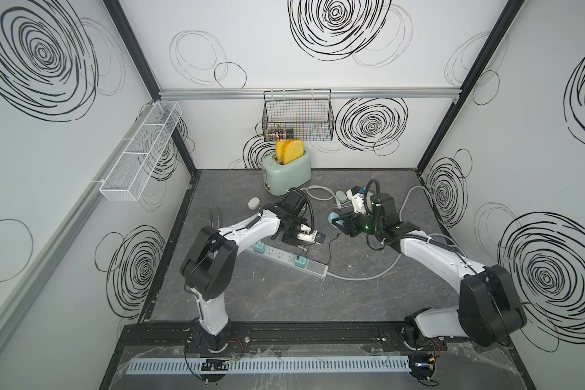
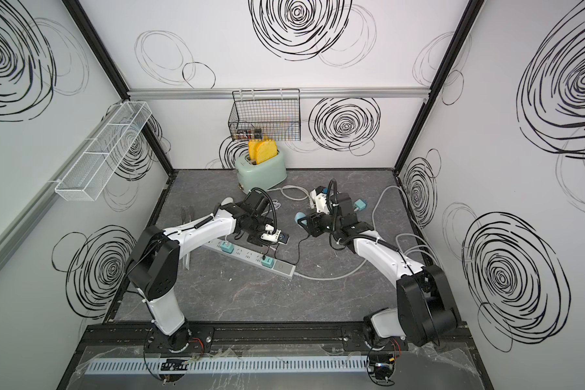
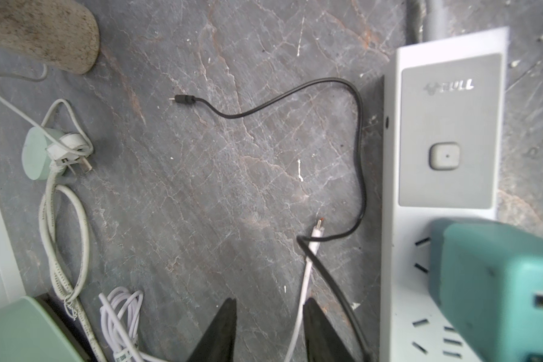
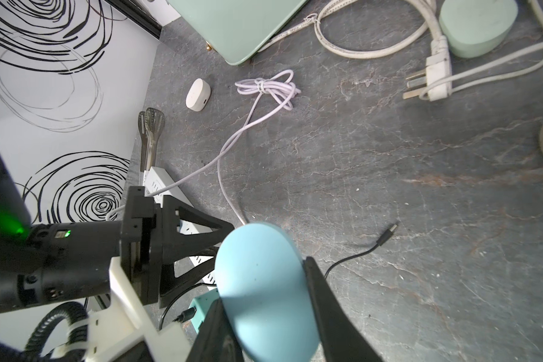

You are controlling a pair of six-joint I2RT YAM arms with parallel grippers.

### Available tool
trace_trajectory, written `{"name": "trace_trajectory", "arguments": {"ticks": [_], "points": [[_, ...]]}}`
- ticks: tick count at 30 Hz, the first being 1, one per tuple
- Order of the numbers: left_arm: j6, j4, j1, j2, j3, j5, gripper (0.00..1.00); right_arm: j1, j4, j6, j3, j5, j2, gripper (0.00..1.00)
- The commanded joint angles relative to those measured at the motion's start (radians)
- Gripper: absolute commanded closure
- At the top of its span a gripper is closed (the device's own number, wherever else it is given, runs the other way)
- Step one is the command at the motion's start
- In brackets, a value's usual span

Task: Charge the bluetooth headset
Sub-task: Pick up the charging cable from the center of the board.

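Front of table (image 1: 284,304), between the arm bases: bare — widest free room. Mid-table tight. The power strip (image 1: 289,258) lies diagonally, a teal adapter (image 3: 496,282) standing up from it just beside the left gripper (image 3: 270,301). The white cable (image 3: 315,235) runs between its parted jaws, and the black cable (image 3: 185,100) loops over the slate ahead. Facing it across a narrow gap, the right gripper (image 4: 264,279) is clamped on the blue headset case (image 4: 257,250). Back blocked by toaster (image 1: 286,177) and thick plug cord (image 4: 438,72) — tongs (image 4: 149,134) line the left wall.
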Motion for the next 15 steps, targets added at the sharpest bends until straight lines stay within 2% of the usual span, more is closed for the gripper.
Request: {"name": "trace_trajectory", "arguments": {"ticks": [1, 15], "points": [[0.084, 0.011, -0.011, 0.034, -0.011, 0.014, 0.61, -0.006, 0.044, 0.011, -0.014, -0.013, -0.038, 0.78], [0.106, 0.061, -0.021, 0.087, -0.064, -0.023, 0.62, -0.009, 0.049, 0.019, -0.025, -0.026, -0.04, 0.79]]}}
